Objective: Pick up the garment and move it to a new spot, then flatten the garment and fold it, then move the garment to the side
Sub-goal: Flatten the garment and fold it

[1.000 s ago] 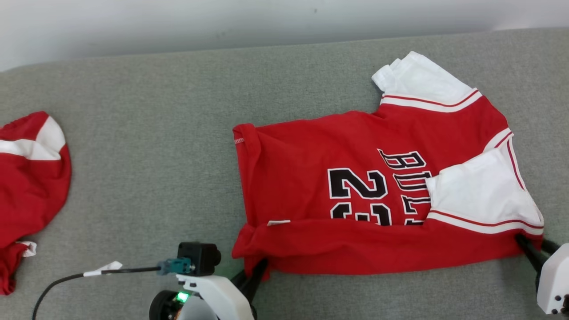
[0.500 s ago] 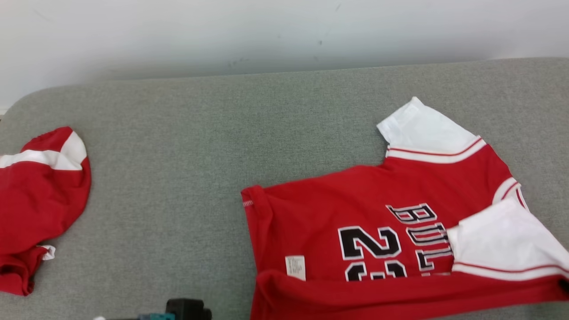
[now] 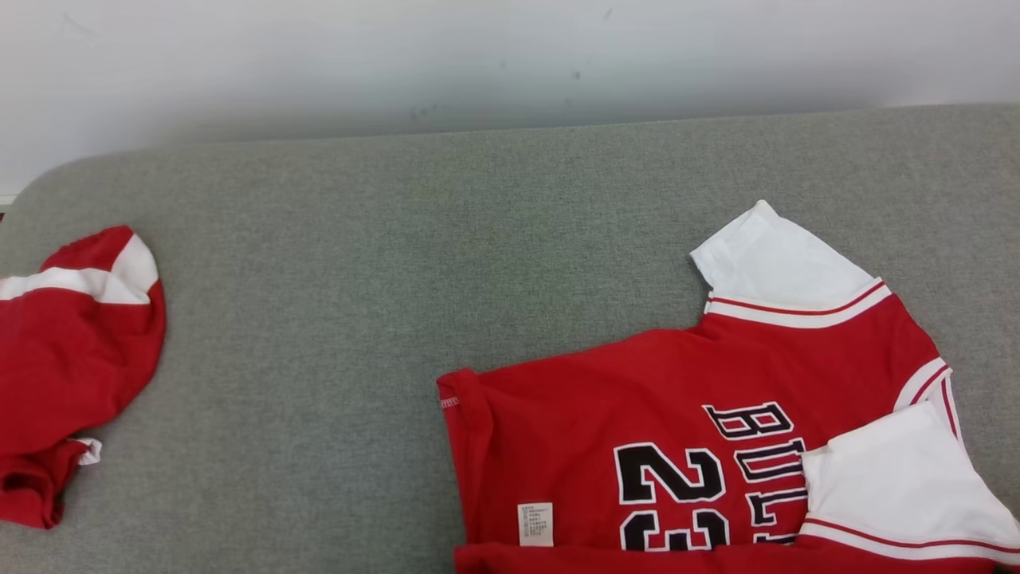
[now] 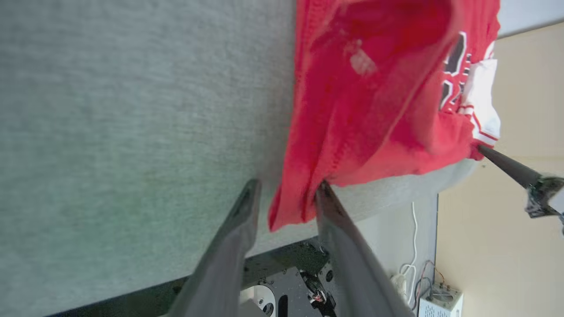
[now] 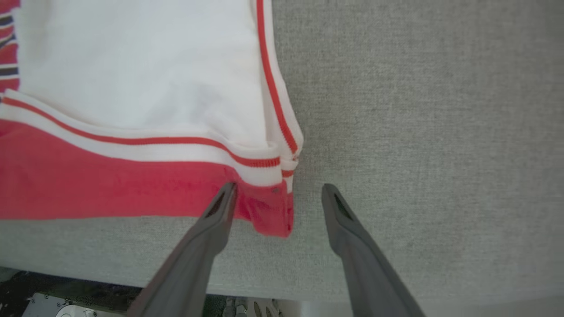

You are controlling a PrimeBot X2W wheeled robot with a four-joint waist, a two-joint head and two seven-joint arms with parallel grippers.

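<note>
The garment point(image 3: 606, 414) is a red jersey with white sleeves and black lettering, lying on the grey padded surface point(image 3: 319, 319) at the lower right of the head view. Its near edge is folded over. In the left wrist view, my left gripper point(image 4: 286, 190) stands open around the garment's point(image 4: 365, 110) near corner, which hangs at the surface's edge. In the right wrist view, my right gripper point(image 5: 278, 189) is open, and the garment's point(image 5: 110, 185) red corner below the white sleeve lies between its fingers. A dark finger point(image 4: 506, 164) of the right gripper shows at the far corner in the left wrist view.
Another red and white garment point(image 3: 72, 359) lies bunched at the left end of the surface. A white wall point(image 3: 510, 56) runs behind it. Past the near edge are the robot's base point(image 4: 282, 290) and cables on the floor point(image 4: 414, 264).
The head camera has tilted up a little and the garment has been pulled toward the near edge, so the garment sits lower in the picture and the grippers have left it. Both grippers, shut on the near corners before, now stand open.
</note>
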